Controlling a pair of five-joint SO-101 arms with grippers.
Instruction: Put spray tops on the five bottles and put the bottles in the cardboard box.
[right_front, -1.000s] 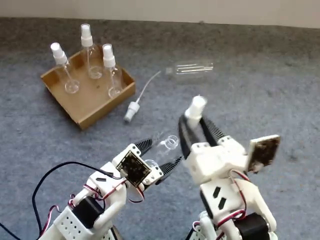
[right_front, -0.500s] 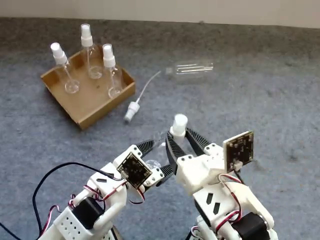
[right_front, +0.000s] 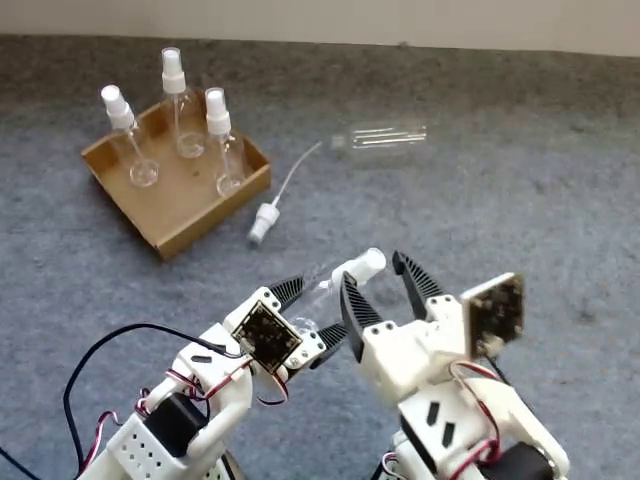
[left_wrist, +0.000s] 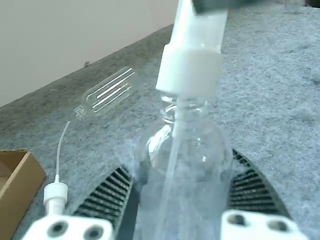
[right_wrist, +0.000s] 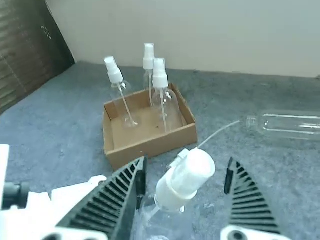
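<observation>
Over the last second the right gripper (right_front: 385, 285) has carried the white plastic spray top (right_front: 362, 265) down from above and sideways onto the neck of the clear round-shouldered bottle (left_wrist: 180, 187), then let go. The top now sits on the neck with its dip tube inside the bottle. It looks slightly cocked, so seating is probably begun but not finished.

The right gripper is spread wide. Its black ribbed fingers (right_wrist: 120, 195) stand on either side of the top, and a gap shows on each side in the right wrist view. The left gripper (right_front: 320, 308) pinches the bottle body well above the grey carpeted table (right_front: 520, 180).

Three capped bottles (right_front: 218, 140) stand in the shallow brown cardboard box (right_front: 215, 215). A fifth, uncapped clear bottle (right_front: 385, 137) lies on the table, well apart from the box. A loose white spray top with a long tube (right_front: 265, 220) lies just beside the box.
</observation>
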